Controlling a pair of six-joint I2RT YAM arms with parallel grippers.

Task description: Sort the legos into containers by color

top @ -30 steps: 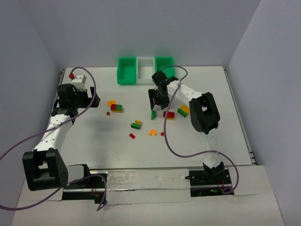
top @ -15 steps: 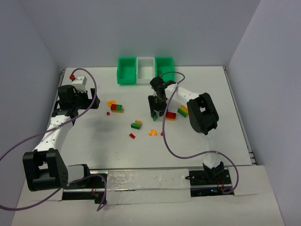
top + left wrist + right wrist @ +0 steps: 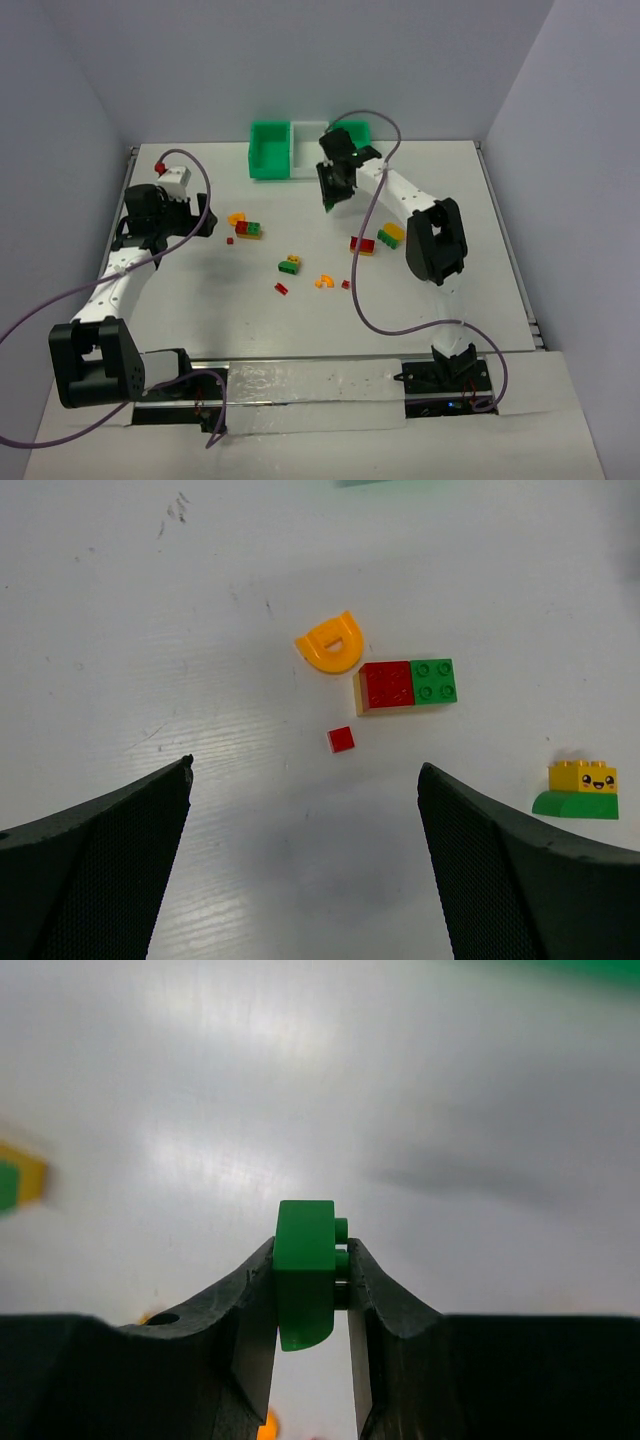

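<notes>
My right gripper [image 3: 331, 200] is shut on a green lego [image 3: 305, 1270] and holds it above the table, just in front of the containers: a green bin [image 3: 268, 152], a white bin [image 3: 305, 150] and a green bin [image 3: 358, 131] in a row. My left gripper [image 3: 305, 780] is open and empty at the left. Ahead of it lie an orange curved lego [image 3: 332, 643], a red-and-green lego [image 3: 405, 684], a small red lego [image 3: 341, 740] and a yellow-on-green lego [image 3: 580, 789].
More legos lie mid-table: a red-and-yellow pair [image 3: 362, 244], a yellow-green one [image 3: 389, 234], an orange curved one [image 3: 324, 282], small red ones [image 3: 281, 289]. The table's side rails stand at the left and right edges.
My right gripper has lifted the green lego off the table and carried it back toward the bins. The left arm has barely moved.
</notes>
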